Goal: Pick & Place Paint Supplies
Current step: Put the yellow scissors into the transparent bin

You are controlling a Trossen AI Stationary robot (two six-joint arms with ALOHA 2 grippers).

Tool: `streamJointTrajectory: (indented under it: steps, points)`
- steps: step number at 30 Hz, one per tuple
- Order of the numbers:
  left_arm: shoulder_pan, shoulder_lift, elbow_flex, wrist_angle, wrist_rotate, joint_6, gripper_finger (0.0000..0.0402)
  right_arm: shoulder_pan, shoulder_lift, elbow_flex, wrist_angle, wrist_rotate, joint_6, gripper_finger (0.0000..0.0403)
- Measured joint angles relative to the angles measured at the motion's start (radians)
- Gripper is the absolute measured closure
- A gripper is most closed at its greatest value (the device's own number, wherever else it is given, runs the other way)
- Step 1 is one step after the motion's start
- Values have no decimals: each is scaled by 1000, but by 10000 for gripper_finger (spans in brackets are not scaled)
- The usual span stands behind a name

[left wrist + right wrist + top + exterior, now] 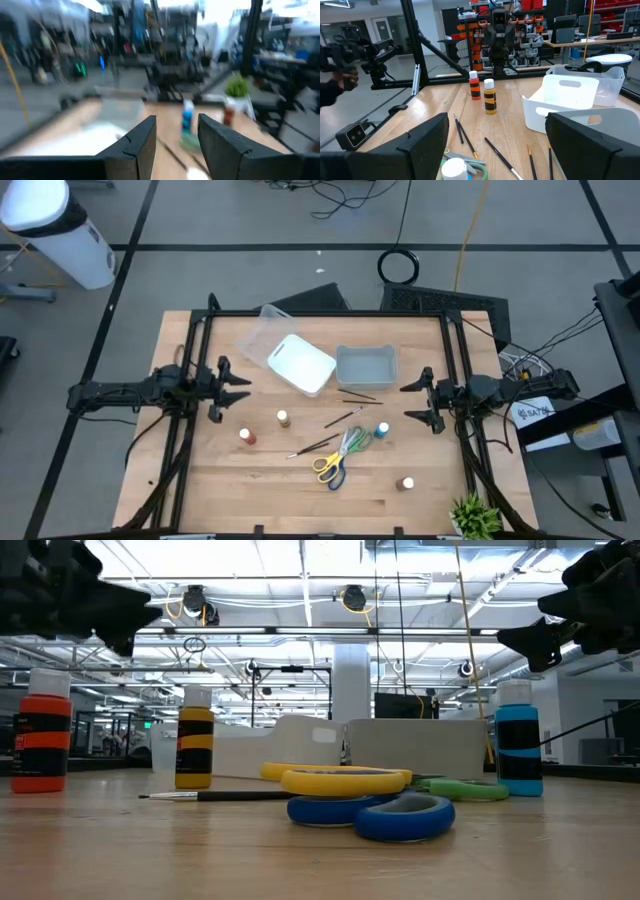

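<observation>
Between the scissors point(338, 456) and white bin point(301, 364), scattered paintbrushes point(342, 418).

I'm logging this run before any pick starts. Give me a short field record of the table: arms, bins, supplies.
left end effector: open, empty, above the table's left side
right end effector: open, empty, above the right side
bins: white bin and clear bin at the back
scissors: lying mid-table, in front
bottles: blue bottle, red bottle, yellow bottle and one other, standing on the table
</observation>
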Motion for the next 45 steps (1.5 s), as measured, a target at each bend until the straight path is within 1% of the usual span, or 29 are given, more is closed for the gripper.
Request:
streamJointTrajectory:
  steps: [5, 9, 12, 16, 18, 20, 24, 26, 29, 30, 32, 34, 37, 41, 45]
  points:
    - [0, 0, 0, 92, 16, 7, 247, 0, 0, 0, 0, 0, 0, 90]
    - [0, 1, 0, 102, 30, -4, 247, 0, 0, 0, 0, 0, 0, 90]
    - [0, 20, 0, 96, 27, -72, 247, 0, 0, 0, 0, 0, 0, 90]
    - [-1, 102, 15, 125, -87, -206, 247, 0, 0, 0, 0, 0, 0, 90]
    - [-12, 183, 59, 90, -94, -247, 244, 0, 0, 0, 0, 0, 0, 90]
    - [-30, 293, 133, 50, -94, -255, 232, 0, 0, 0, 0, 0, 0, 90]
    - [-76, 550, 339, -99, -80, -197, 184, 0, 0, 0, 0, 0, 0, 90]
    - [-100, 674, 462, -184, -27, -165, 156, 0, 0, 0, 0, 0, 0, 90]
    - [-138, 835, 650, -337, 111, -105, 119, 0, 0, 0, 0, 0, 0, 90]
    - [-152, 880, 707, -392, 139, -86, 110, 0, 0, 0, 0, 0, 0, 90]
    - [-182, 971, 803, -487, 147, -63, 96, 0, 0, 0, 0, 0, 0, 90]
    - [-210, 1061, 876, -542, 99, -56, 89, 0, 0, 0, 0, 0, 0, 90]
    - [-245, 1178, 961, -600, 32, -61, 89, 0, 0, 0, 0, 0, 0, 90]
    - [-285, 1304, 1051, -674, 29, -105, 100, 0, 0, 0, 0, 0, 0, 90]
    - [-324, 1394, 1109, -663, 29, -140, 114, 0, 0, 0, 0, 0, 0, 90]
